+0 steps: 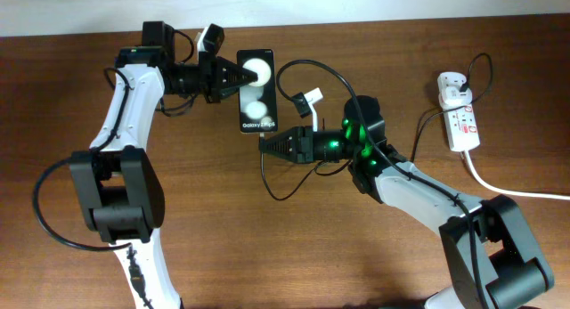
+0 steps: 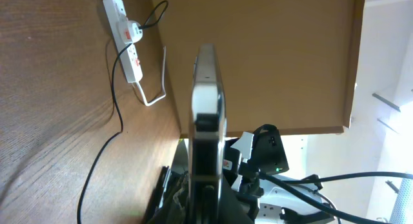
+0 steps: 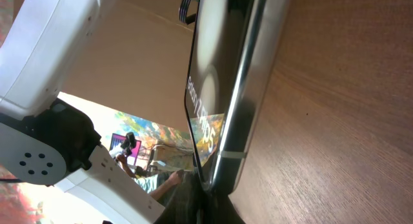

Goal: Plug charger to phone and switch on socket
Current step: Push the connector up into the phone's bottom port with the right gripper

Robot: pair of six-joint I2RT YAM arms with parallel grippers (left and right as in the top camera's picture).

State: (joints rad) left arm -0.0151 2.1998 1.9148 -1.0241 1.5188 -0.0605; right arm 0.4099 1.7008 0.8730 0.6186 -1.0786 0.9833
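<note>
The phone [image 1: 256,93] is held screen up in the air over the back centre of the table, showing two white spots. My left gripper [image 1: 237,78] is shut on its left edge. In the left wrist view the phone [image 2: 207,101] shows edge-on between the jaws [image 2: 206,185]. My right gripper [image 1: 266,142] points left at the phone's bottom end and is shut on the tip of the charger, whose thin black cable [image 1: 265,177] loops down behind it. In the right wrist view the phone's bottom end [image 3: 219,95] sits right at the fingertips [image 3: 210,197]. The socket [image 1: 463,126] lies far right.
A white plug adapter [image 1: 451,85] sits in the socket's far end. The thick white cord [image 1: 503,188] runs off the right edge. A small white camera mount sits on my right gripper near the phone. The socket also shows in the left wrist view [image 2: 128,43].
</note>
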